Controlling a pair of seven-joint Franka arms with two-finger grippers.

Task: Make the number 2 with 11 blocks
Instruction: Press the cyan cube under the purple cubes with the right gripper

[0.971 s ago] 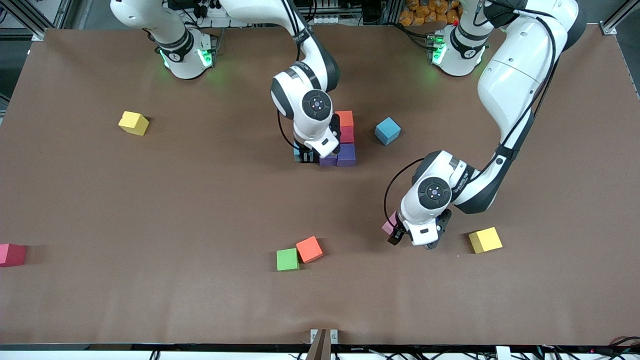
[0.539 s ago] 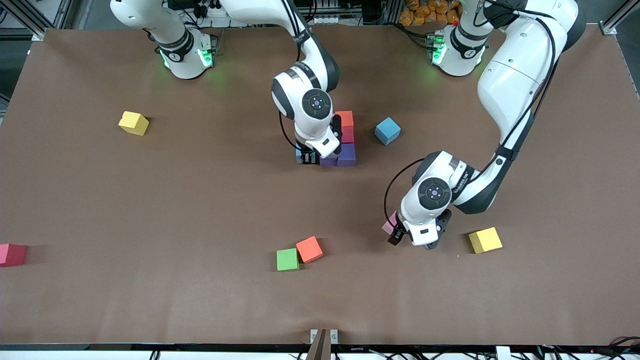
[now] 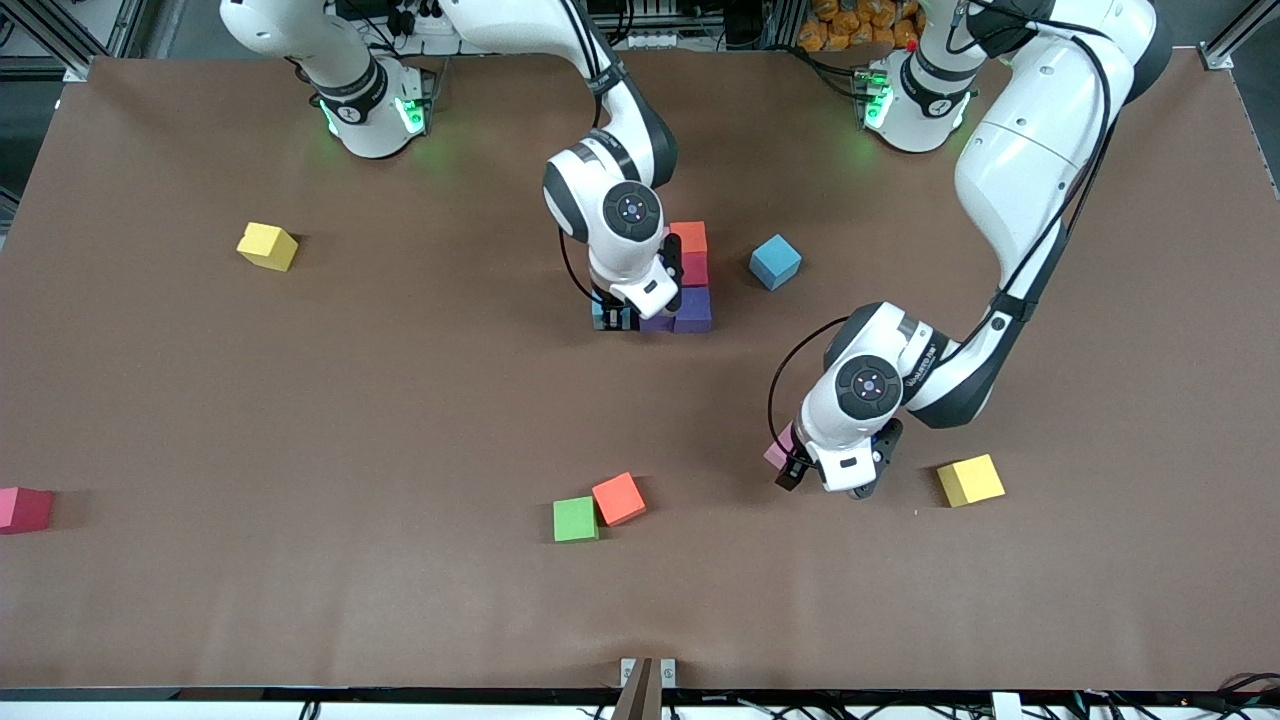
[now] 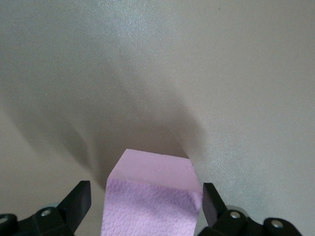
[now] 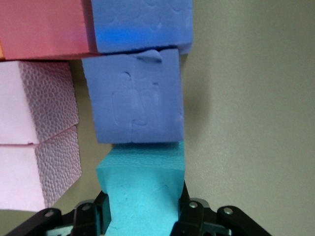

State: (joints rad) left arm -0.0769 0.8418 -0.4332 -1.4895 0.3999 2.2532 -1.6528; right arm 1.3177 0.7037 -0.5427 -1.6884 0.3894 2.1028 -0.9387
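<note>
Blocks are being joined: a teal block [image 5: 142,196] is kept clamped by the right gripper [image 3: 618,317] against the purple block [image 5: 135,96] — to extend the number 2 [image 3: 682,280]; the left gripper [image 4: 142,206] is spread wide around a pink block [image 4: 152,196], not yet gripped.

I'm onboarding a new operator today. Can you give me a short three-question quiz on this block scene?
1. True or false: the right end effector is shut on a teal block.
2. Which block sits between the left end effector's fingers? A) pink B) green C) yellow
3. Fill in: the green block touches the ___ block.

Key:
1. True; the teal block sits against a purple block of the partly built number 2.
2. A, the pink block, with the fingers open.
3. Orange.
</note>
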